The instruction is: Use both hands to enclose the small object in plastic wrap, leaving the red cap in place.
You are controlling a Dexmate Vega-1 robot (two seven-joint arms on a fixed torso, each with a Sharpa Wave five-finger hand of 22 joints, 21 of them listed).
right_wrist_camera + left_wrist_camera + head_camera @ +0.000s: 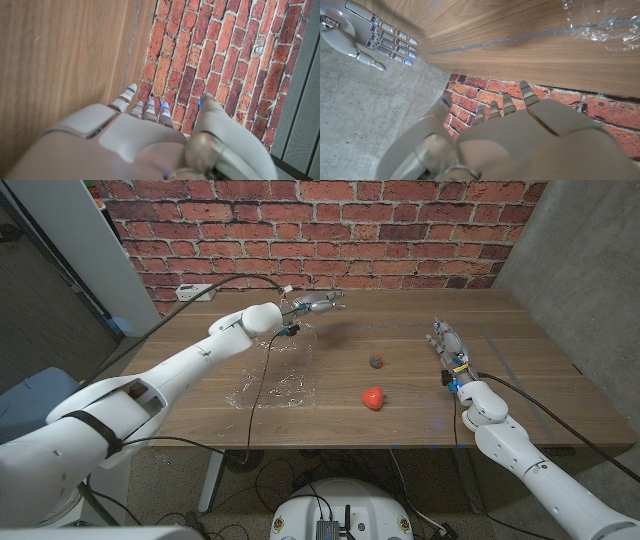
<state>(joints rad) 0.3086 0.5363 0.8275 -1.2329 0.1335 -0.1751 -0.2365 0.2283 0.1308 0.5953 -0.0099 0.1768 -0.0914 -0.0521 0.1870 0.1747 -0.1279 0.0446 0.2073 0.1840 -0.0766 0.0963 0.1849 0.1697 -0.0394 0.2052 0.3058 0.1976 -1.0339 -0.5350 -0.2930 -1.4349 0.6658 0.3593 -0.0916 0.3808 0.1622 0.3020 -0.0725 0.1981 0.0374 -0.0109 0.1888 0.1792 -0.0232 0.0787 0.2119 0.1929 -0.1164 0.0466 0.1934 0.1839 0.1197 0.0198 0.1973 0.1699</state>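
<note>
A small dark grey object (376, 361) sits near the middle of the wooden table (420, 420). A red cap (373, 397) lies just in front of it, apart from it. To their left, a crinkled sheet of clear plastic wrap (280, 375) is spread on the table, and its edge (600, 25) also shows in the left wrist view. My left hand (315, 304) hovers near the table's far edge behind the wrap, fingers stretched out and holding nothing. My right hand (448, 345) is at the right side of the table, fingers straight and apart (370, 35), also holding nothing.
A red brick wall (320, 230) runs behind the table's far edge. A white power strip (195, 291) lies at the back left corner. A grey panel (580, 250) stands to the right.
</note>
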